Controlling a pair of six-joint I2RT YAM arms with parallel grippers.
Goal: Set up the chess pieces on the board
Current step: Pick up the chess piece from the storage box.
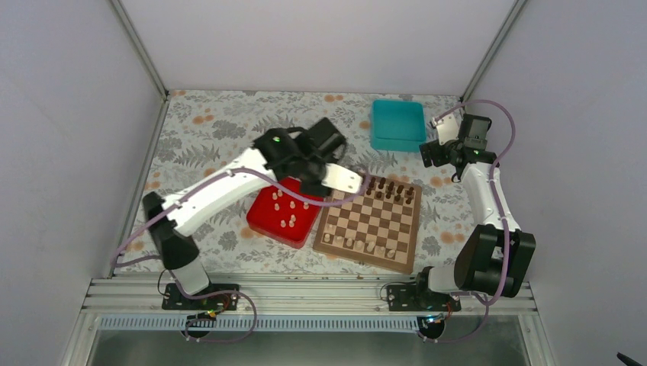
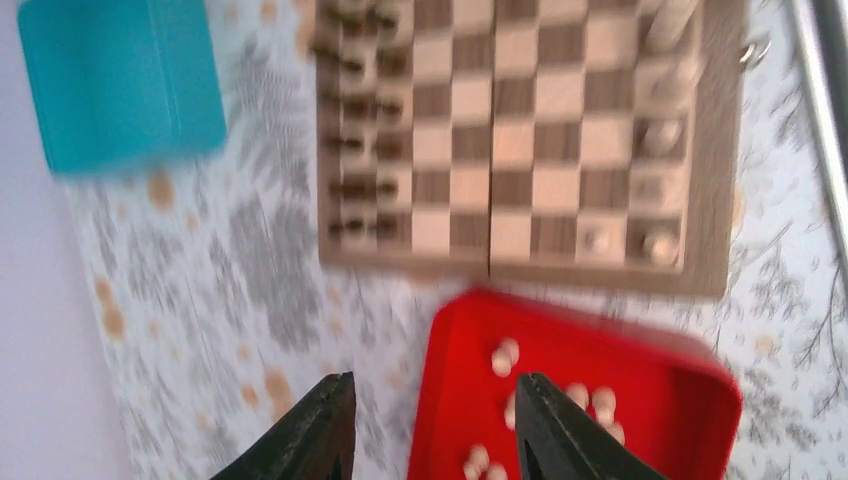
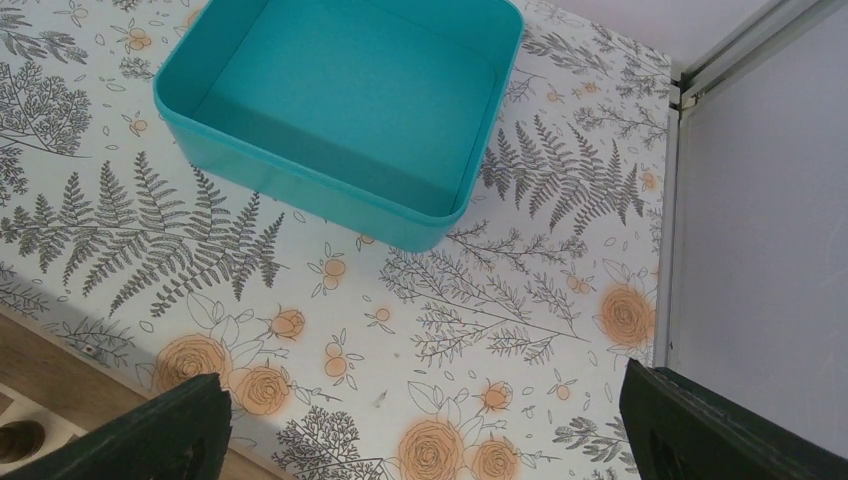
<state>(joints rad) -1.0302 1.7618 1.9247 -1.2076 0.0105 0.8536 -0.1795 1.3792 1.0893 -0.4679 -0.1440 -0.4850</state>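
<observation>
1. Centre of the overhead frame: the left hand [image 2: 432,405] hangs over the floral desk [image 1: 206,137] at the edge of the red tray [image 1: 263,221], its fingers parted with nothing between them.
2. Centre-left: the pale chess pieces [image 1: 286,204] lie scattered in the tray, and a few more stand along the near row of the board [image 1: 374,217]. They look light, rigid and smooth, and likely to tip or roll. Each is probably best pinched low across the body from straight above, one at a time.
3. Centre: the board sits just right of the tray, with dark pieces [image 1: 389,188] filling its two far rows.
4. The left wrist view is blurred, so the kind of each tray piece, and whether it stands or lies, cannot be told. In the overhead view the left arm covers the board's far-left corner.
5. Upper right of centre: a teal box [image 1: 397,123] sits beyond the board.
6. Right: the right hand [image 3: 425,400] is spread wide and holds nothing. It hovers over the desk near the box, its fingers cut off by its wrist view's bottom edge.
</observation>
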